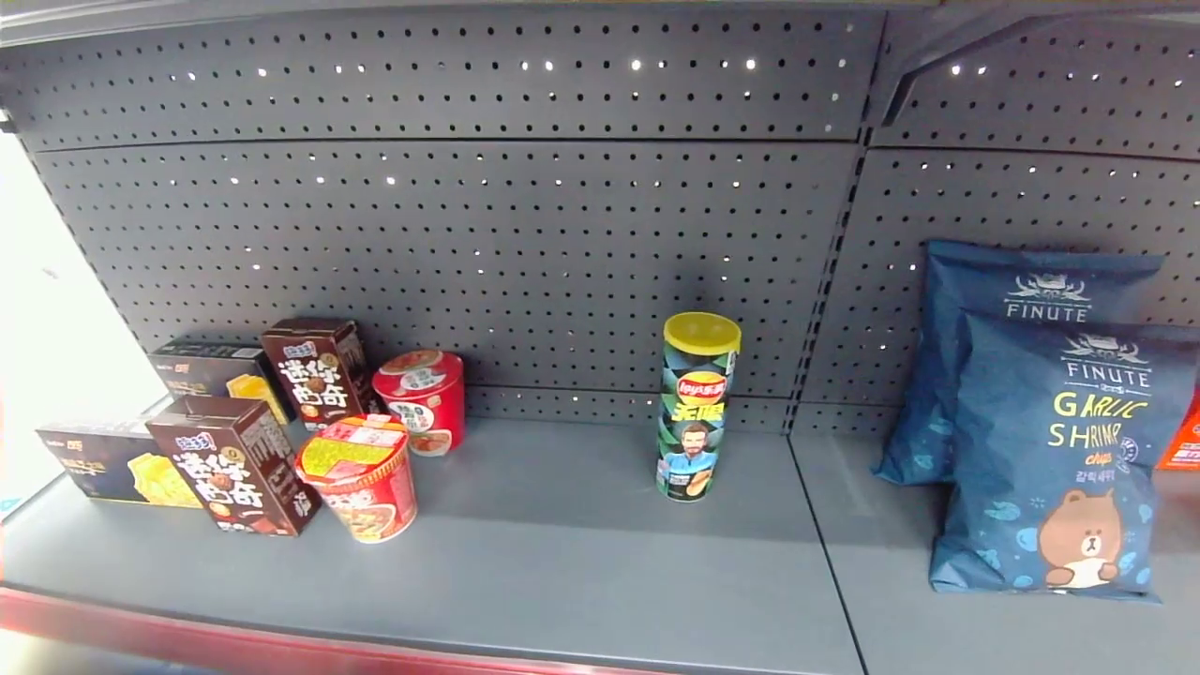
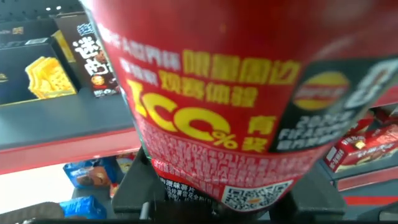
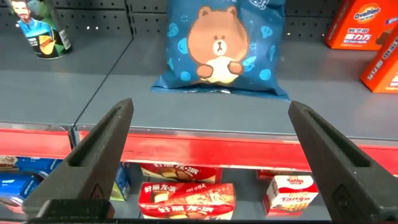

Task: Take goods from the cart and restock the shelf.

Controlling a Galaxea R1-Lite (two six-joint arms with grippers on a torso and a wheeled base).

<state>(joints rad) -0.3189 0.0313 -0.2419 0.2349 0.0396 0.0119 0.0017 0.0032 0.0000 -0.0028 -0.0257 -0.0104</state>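
- The left gripper (image 2: 221,198) is clamped on a red cylindrical snack can with yellow lettering (image 2: 211,81), its dark fingers (image 2: 134,186) on either side of the can.
- The can's long axis runs across the fingers, slightly tilted. It is held in front of the grey metal shelf (image 1: 562,562), and I cannot tell which end points up.
- The right gripper (image 3: 210,106) is spread wide and empty, facing the blue bear-printed chip bag (image 3: 221,43).
- A yellow-lidded patterned can (image 1: 698,408) stands upright mid-shelf.

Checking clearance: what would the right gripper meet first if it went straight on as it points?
Likely the blue bear-print chip bag on the shelf, dead ahead between its open fingers; depth is unclear, so the shelf's edge may come first.
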